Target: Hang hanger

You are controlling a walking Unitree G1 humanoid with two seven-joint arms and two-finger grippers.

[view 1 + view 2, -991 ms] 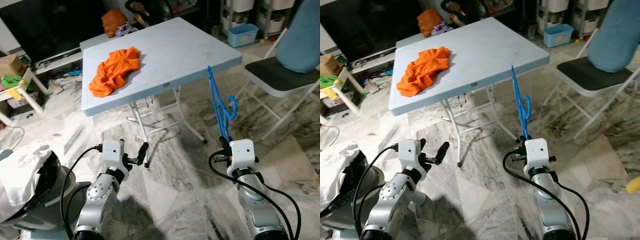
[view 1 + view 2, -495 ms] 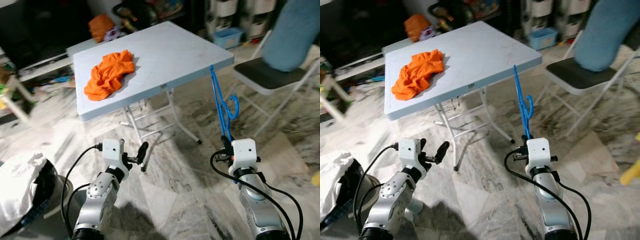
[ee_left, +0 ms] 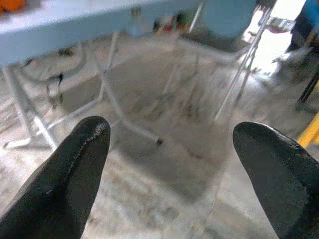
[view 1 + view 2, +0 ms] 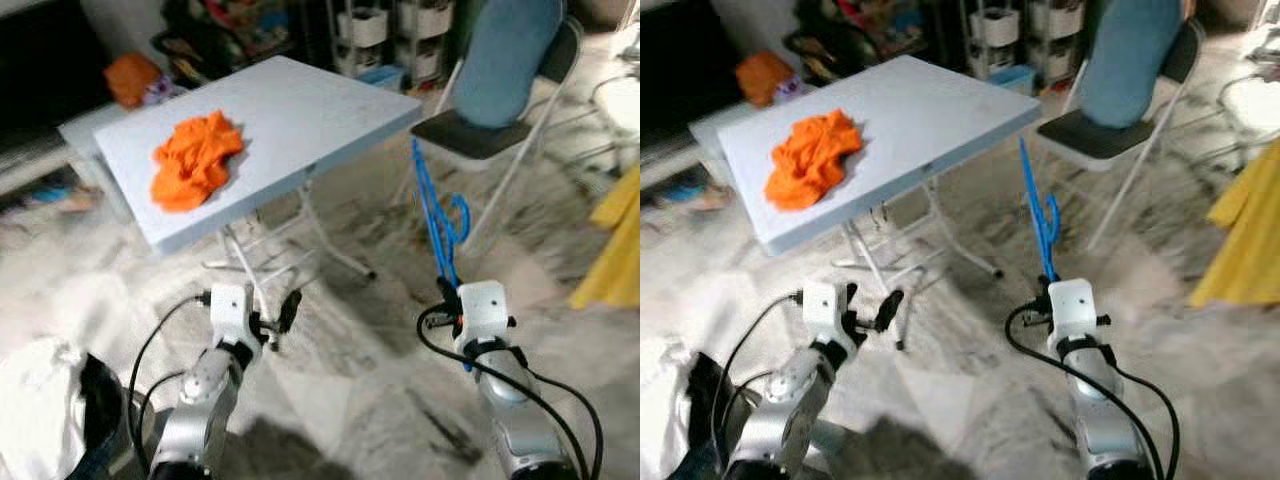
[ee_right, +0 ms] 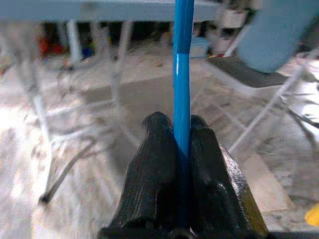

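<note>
A: Which arm has the hanger?

B: The right gripper. Its two fingers are pinched tight on a blue bar of it, near the low end.

A: And how does the hanger lie from there?

B: Its long axis runs up and away from the gripper, nearly upright, leaning a little to the left. The hook curls out to the right partway up, and the top tip stands in front of the near right corner of the table.

A: The left gripper?

B: Spread wide, holding nothing, low on the left over the floor.

A: So where does it hang?

B: I can't make out a rail. The views are blurred. A chair stands far right, a yellow cloth at the right edge. My guess is the robot must first find the rail.
</note>
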